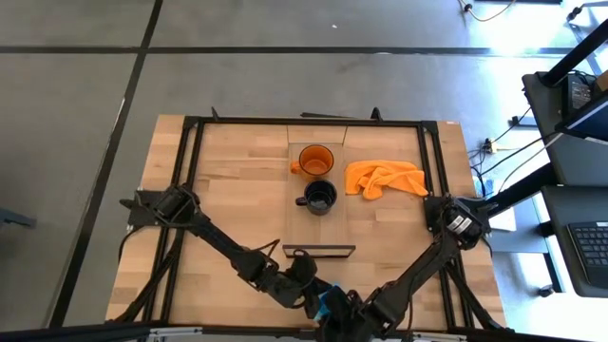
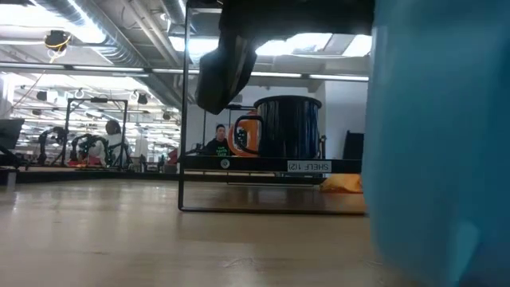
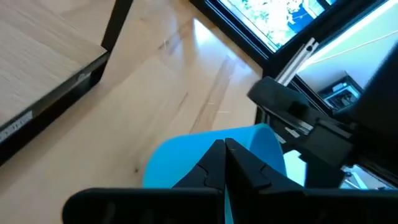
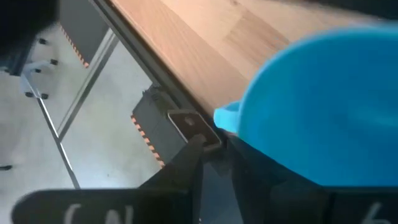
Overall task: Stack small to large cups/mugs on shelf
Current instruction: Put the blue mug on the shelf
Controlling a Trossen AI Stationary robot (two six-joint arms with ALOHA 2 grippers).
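Observation:
The orange mug (image 1: 315, 160) and the black mug (image 1: 320, 197) stand upright on the shelf (image 1: 318, 228), the orange one behind the black one. Both also show in the low view, black (image 2: 288, 127) in front of orange (image 2: 245, 135). The bright blue mug (image 1: 332, 302) is at the table's near edge, between my two grippers, and fills the right of the low view (image 2: 438, 143). My left gripper (image 3: 224, 149) is shut, its tips at the blue mug's left side (image 3: 199, 149). My right gripper (image 1: 359, 309) is close against the mug's right side (image 4: 323, 106). My left gripper's shut fingertips (image 3: 231, 154) lie over the blue mug's side, coming from the table's left. I cannot tell whether they touch it.
An orange cloth (image 1: 385, 178) lies on the table right of the shelf. The shelf's dark frame front (image 2: 271, 166) stands across the table's middle. The table's near edge (image 4: 155, 74) is right beside the blue mug. People show in the room behind the table.

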